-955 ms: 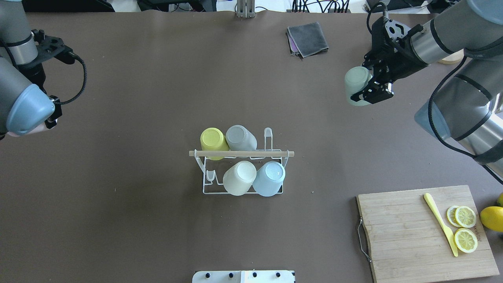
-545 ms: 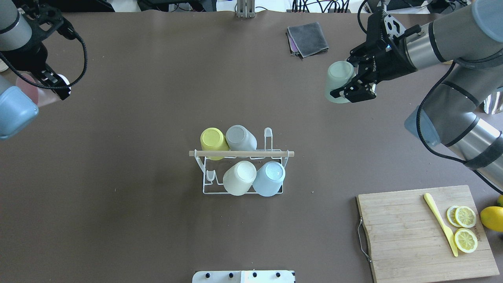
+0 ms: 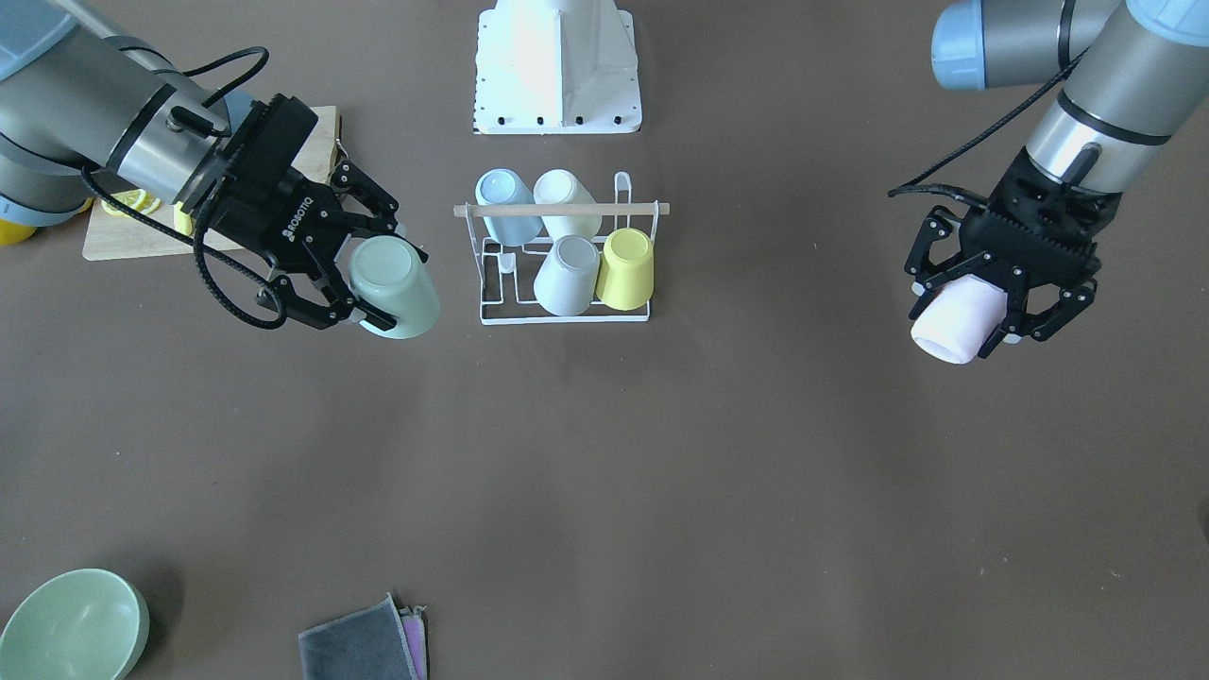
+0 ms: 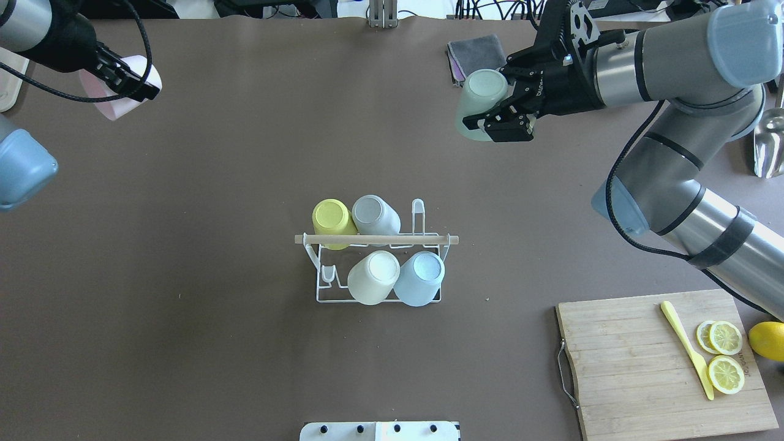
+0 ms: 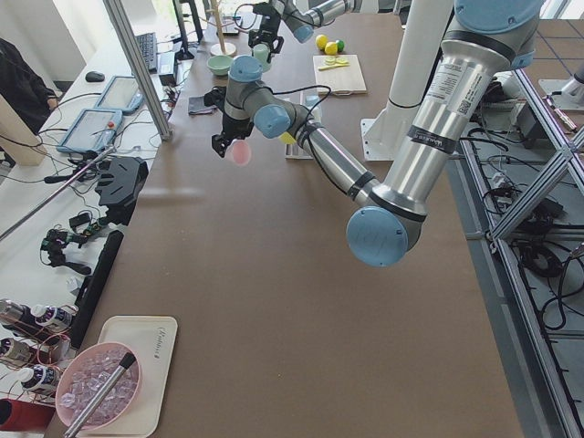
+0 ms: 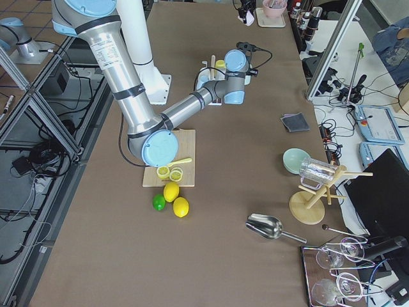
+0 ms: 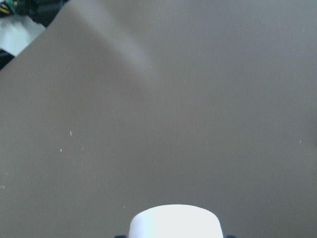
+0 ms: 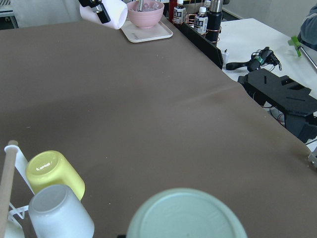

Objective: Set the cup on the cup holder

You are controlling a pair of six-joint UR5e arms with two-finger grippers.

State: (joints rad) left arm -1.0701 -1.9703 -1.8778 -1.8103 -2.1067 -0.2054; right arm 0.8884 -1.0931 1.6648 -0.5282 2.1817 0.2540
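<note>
From where I stand the cup holder (image 4: pixel 318 289) sits in the middle of the overhead view, its wooden rod (image 4: pixel 429 239) running across the top; four cups hang mouth-down on it, a yellow cup (image 4: pixel 331 219) and a grey cup (image 4: pixel 372 214) in the upper row, a cream cup (image 4: pixel 375 275) and a light blue cup (image 4: pixel 420 275) in the lower; two prongs show bare, a tall prong (image 4: pixel 418 211) at the right end of the upper row and a short prong (image 4: pixel 328 274) at the left end of the lower. The right gripper (image 4: pixel 497 101) hangs in the upper right of that view, well apart from the rack, its fingers closed across the side wall of a pale green cup (image 4: pixel 476 104); the cup is tipped with its base towards the camera above, I take it so the mouth stays free to slide over a prong; the tall prong lies on its side of the rack and looks the likelier goal. The left gripper (image 3: pixel 973 307), at the right edge of the front-facing view, is clamped likewise round a pink cup (image 3: pixel 945 331), clear of the table and far from the rack; the short prong would suit it; neither cup is on the rack yet.
</note>
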